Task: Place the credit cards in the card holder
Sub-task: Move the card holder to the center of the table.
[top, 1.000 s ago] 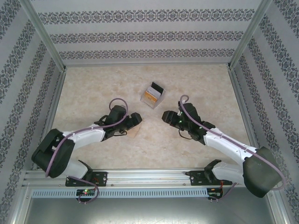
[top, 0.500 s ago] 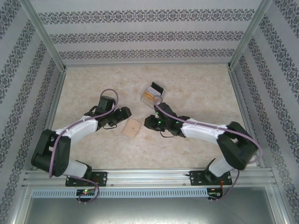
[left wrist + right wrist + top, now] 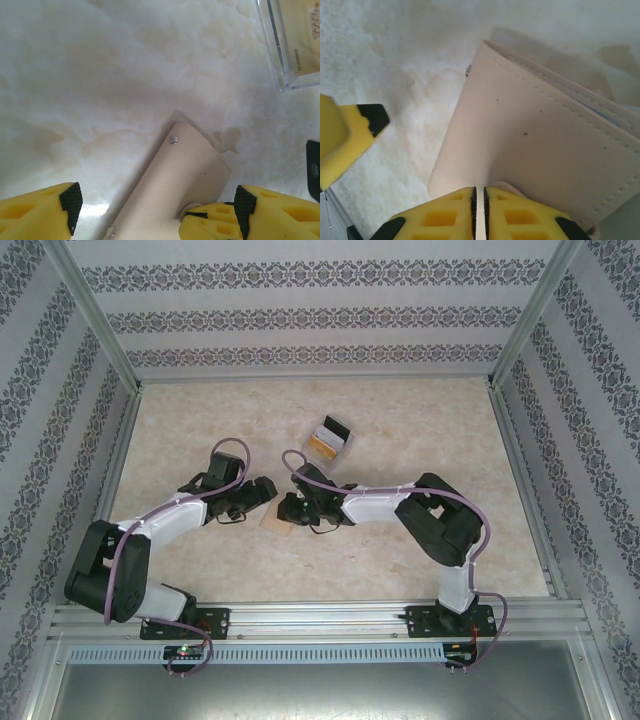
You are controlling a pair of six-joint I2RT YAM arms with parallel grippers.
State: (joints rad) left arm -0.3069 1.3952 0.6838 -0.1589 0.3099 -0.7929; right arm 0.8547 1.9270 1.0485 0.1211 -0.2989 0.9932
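The flat square tan card holder [image 3: 272, 525] lies beneath the right gripper [image 3: 288, 508], seven o'clock from the clear plastic box [image 3: 346, 443].

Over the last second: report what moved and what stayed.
The left end effector pulled back left off the card holder and stands open. The right end effector swung left and closed on the card holder's edge. The card holder itself and the clear box with the credit cards stayed in place.

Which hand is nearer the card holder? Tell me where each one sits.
Right. The right hand is shut on the card holder's edge; the left hand hovers open close by, fingers off it.
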